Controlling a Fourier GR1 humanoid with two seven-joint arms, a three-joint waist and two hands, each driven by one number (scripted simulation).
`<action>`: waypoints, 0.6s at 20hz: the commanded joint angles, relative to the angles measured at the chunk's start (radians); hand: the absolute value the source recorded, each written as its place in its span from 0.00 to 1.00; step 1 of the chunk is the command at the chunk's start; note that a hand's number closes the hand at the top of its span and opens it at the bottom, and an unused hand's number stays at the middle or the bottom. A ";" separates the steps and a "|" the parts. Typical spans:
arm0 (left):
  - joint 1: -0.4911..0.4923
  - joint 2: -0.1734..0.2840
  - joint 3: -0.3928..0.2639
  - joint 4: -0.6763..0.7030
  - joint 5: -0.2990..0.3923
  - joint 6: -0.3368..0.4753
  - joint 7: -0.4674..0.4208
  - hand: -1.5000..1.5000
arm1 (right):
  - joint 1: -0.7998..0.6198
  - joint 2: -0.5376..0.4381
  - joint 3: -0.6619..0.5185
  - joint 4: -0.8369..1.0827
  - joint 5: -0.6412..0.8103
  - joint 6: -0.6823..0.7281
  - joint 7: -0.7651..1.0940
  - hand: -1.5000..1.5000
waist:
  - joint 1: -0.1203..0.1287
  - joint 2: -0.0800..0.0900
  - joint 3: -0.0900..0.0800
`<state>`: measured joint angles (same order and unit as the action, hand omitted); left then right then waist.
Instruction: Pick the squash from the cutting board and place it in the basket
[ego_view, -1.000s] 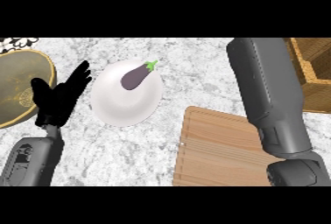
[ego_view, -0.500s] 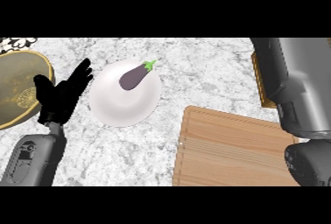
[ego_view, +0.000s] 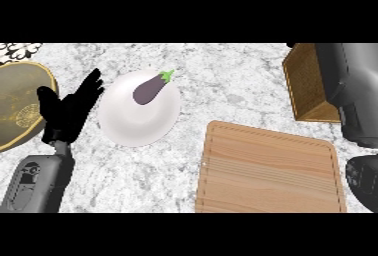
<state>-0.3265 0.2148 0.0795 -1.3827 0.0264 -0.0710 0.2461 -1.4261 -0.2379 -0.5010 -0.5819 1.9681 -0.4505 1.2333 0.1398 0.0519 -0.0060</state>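
Counter (ego_view: 221, 65) view has shifted a lot over the last second: the right forearm (ego_view: 354, 90) has swung out to the right edge and now hangs over the basket (ego_view: 306, 87), which shows far more than it did before. Cutting board (ego_view: 269, 170) sits bare, no squash on it, and honestly the squash can't be seen anywhere, so it's probably either in the right hand or already down in the basket, hidden behind the arm. Looks like the placing step is underway or nearly done. Right hand itself isn't in view, so no telling what its fingers are doing. White plate (ego_view: 136, 117) with the eggplant (ego_view: 149, 90) hasn't budged. Left hand (ego_view: 70, 107) rests at the left, fingers straight and spread, holding nothing.
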 joint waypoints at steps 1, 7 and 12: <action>-0.020 0.013 0.019 0.015 -0.002 0.010 0.007 0.50 | -0.010 0.024 -0.037 0.018 0.071 0.002 0.253 1.00 | -0.025 -0.007 0.002; 0.015 0.011 0.023 0.008 0.004 0.008 0.005 0.50 | 0.048 0.052 -0.108 0.015 0.140 -0.030 0.254 1.00 | -0.043 -0.015 0.004; 0.006 0.016 0.039 0.007 0.013 0.014 0.018 0.50 | 0.060 0.087 -0.154 -0.011 0.178 -0.071 0.254 1.00 | -0.058 -0.021 0.005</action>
<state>-0.3084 0.2331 0.1082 -1.3839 0.0339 -0.0662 0.2525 -1.3638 -0.1853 -0.6306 -0.5826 2.1116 -0.4798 1.2377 0.0981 0.0357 -0.0018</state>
